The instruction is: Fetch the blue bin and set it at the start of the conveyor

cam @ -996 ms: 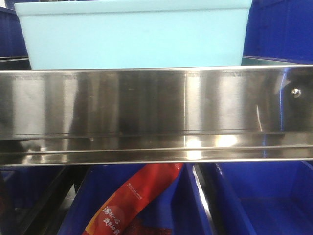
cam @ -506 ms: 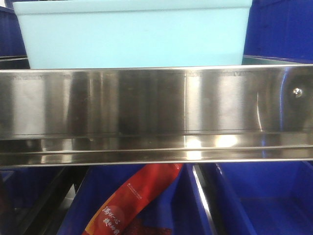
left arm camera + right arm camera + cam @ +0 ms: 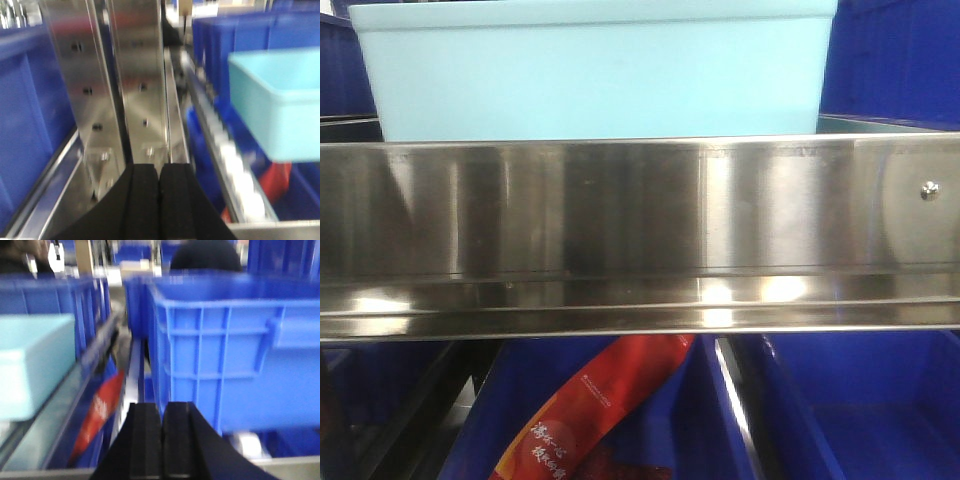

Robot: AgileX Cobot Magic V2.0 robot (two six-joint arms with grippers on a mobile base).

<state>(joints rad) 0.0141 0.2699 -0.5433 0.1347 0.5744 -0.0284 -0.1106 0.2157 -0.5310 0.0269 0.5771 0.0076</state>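
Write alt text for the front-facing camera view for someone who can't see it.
A pale cyan bin sits behind a wide stainless-steel rail that hides its base. Below the rail are dark blue crates, one holding a red packet.

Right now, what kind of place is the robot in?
Likely a warehouse or stockroom picking aisle: a stainless-steel shelf rail, rows of dark blue crates, and a pale blue bin shelved among them.
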